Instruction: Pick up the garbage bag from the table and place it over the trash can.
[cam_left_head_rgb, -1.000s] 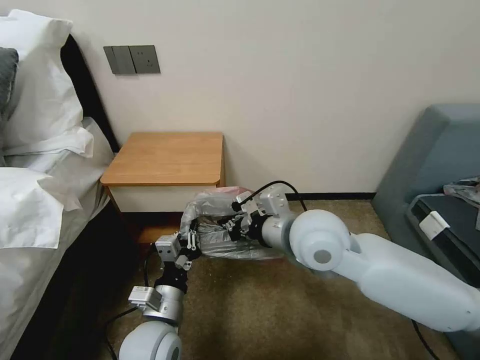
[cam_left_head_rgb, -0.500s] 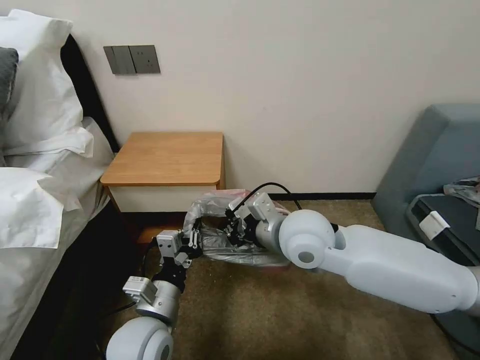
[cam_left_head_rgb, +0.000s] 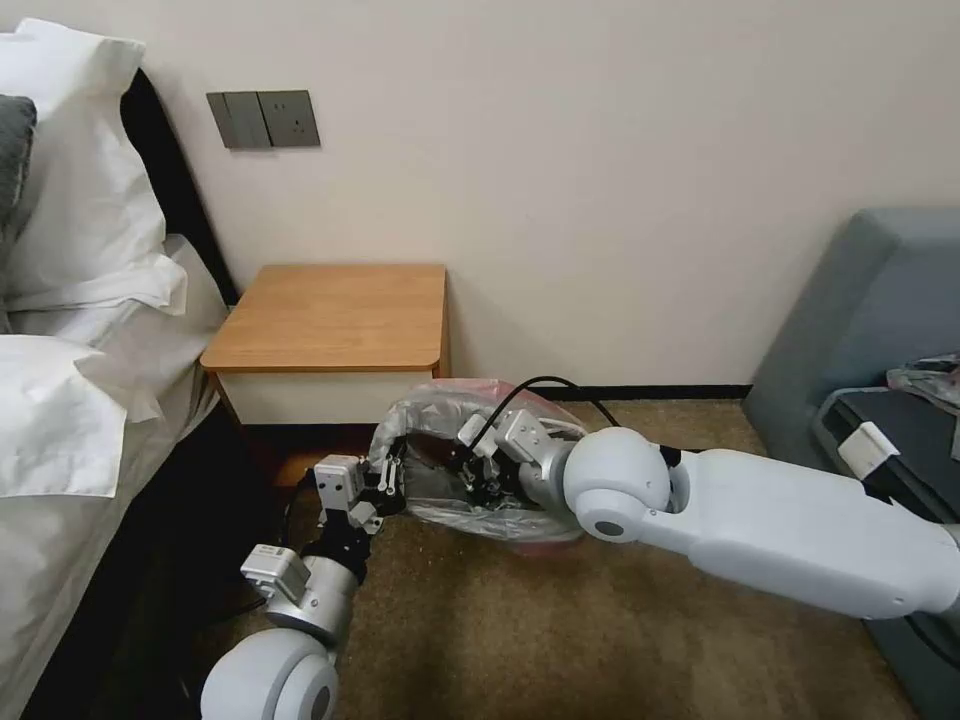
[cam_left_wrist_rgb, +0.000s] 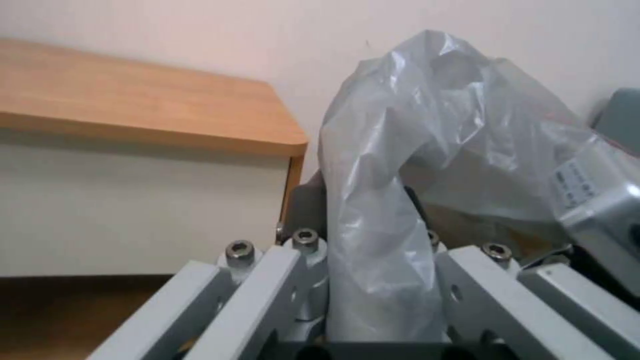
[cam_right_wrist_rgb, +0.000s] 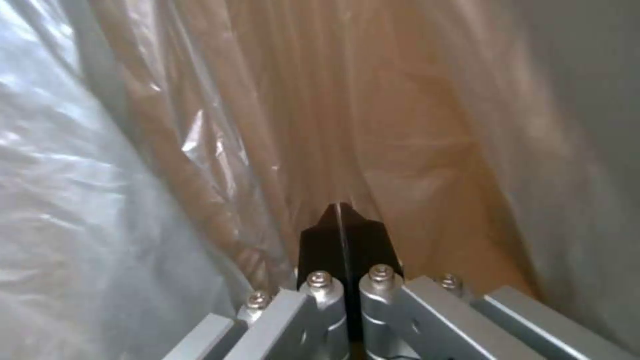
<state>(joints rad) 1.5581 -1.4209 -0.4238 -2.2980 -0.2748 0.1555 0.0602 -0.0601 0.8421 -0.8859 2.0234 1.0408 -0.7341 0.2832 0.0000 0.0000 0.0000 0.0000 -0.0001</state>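
Observation:
The garbage bag (cam_left_head_rgb: 440, 410), crinkly grey plastic with a pinkish rim, stands puffed up on the floor beside the table (cam_left_head_rgb: 335, 315). My left gripper (cam_left_head_rgb: 385, 487) is shut on a bunched fold of the bag's near-left edge, and the plastic runs up between its fingers (cam_left_wrist_rgb: 303, 250). My right gripper (cam_left_head_rgb: 478, 478) reaches inside the bag, its black pads (cam_right_wrist_rgb: 320, 245) shut together with folds of film converging at the tip. The trash can (cam_right_wrist_rgb: 400, 125) shows as a beige wall through the plastic; in the head view the bag covers it.
A bed with white pillows (cam_left_head_rgb: 70, 300) lies to the left. A grey-blue armchair (cam_left_head_rgb: 860, 320) holding a dark case stands to the right. The wall with a switch plate (cam_left_head_rgb: 263, 119) is behind. Brown carpet (cam_left_head_rgb: 520, 640) stretches in front.
My right arm has swung left and lower, pushing its gripper deeper into the bag. The bag has spread wider around it. My left arm has shifted slightly left, still holding the bag's edge.

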